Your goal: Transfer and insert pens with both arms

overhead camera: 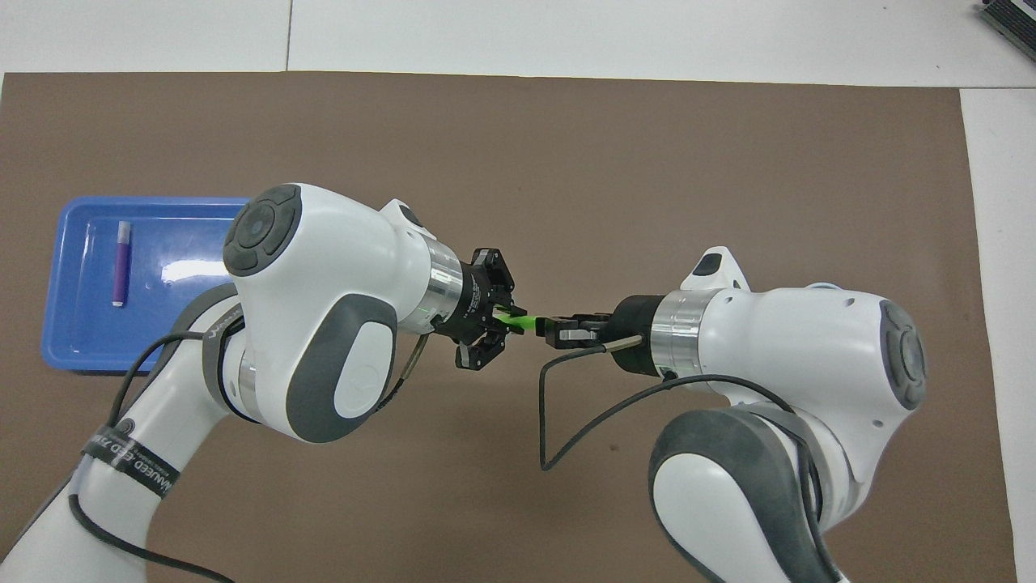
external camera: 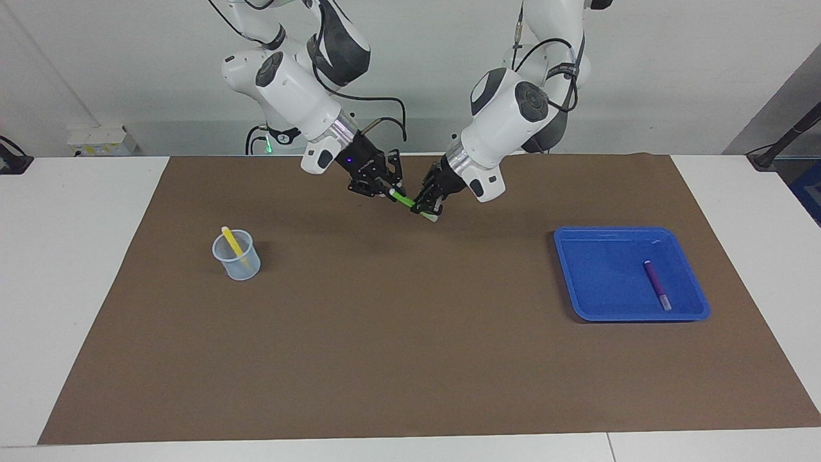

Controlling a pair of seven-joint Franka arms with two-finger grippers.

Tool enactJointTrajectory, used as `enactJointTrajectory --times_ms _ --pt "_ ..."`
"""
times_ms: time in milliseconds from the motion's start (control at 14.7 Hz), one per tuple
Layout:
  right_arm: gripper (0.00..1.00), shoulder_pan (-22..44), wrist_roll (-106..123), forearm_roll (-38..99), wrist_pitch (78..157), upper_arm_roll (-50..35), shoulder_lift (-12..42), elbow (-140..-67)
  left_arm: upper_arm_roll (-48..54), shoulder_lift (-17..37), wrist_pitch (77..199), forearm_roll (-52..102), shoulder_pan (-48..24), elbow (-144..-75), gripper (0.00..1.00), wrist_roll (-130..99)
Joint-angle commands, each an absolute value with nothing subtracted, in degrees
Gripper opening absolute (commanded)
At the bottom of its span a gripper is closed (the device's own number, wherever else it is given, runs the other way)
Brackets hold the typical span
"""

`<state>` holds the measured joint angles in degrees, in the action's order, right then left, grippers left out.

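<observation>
Both hands clamped the green pen (external camera: 405,200) in mid-air over the brown mat (external camera: 410,359) — left hand (external camera: 428,206) on its lower end, right hand (external camera: 387,190) on its upper end.

I see a matt brown mat (external camera: 410,359) that looks like paper or thin felt, flat and smooth, over a smooth white tabletop (external camera: 77,269). The blue tray (external camera: 580,308) looks like glossy plastic and throws back a light patch. The cup (external camera: 242,268) is clear, slightly cloudy plastic. Both arms wear smooth, glossy white shells with brushed silver metal wrist rings (overhead camera: 443,285).
</observation>
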<state>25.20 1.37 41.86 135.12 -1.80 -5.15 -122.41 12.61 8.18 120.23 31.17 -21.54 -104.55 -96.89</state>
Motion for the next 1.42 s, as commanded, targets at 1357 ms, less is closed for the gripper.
enactJointTrajectory --times_ms 1357 --pt "0.0 9.8 4.8 -1.4 115.5 -0.9 -12.6 -122.1 10.6 7.1 128.8 25.8 10.7 -103.4 1.0 -90.1"
